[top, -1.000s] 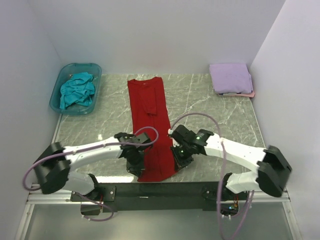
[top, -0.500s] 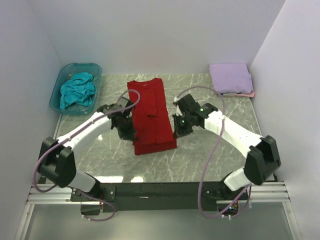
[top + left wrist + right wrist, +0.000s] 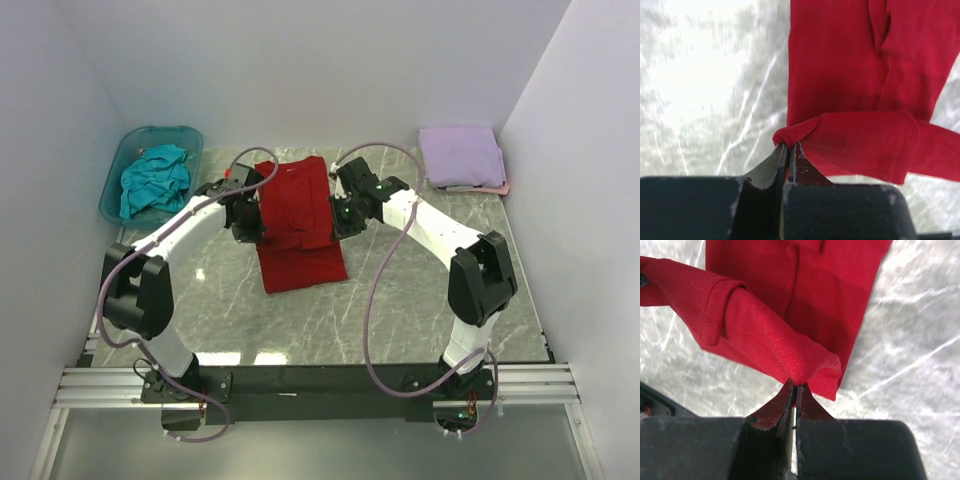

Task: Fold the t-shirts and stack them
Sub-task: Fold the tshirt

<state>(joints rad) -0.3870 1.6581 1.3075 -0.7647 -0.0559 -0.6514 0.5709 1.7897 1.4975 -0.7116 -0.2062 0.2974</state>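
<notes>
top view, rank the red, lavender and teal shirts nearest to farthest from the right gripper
1. red t-shirt: mid-table, its edge pinched in the right gripper.
2. lavender t-shirt: folded, at the far right corner.
3. teal t-shirt: crumpled in the tub, at the far left.

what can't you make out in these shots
Pale pink t-shirt, top view: only an edge shows under the lavender t-shirt.
Teal t-shirt, top view: crumpled in the tub, too small to read its shape.
Red t-shirt, both wrist views: far end cut off by the top edge.
</notes>
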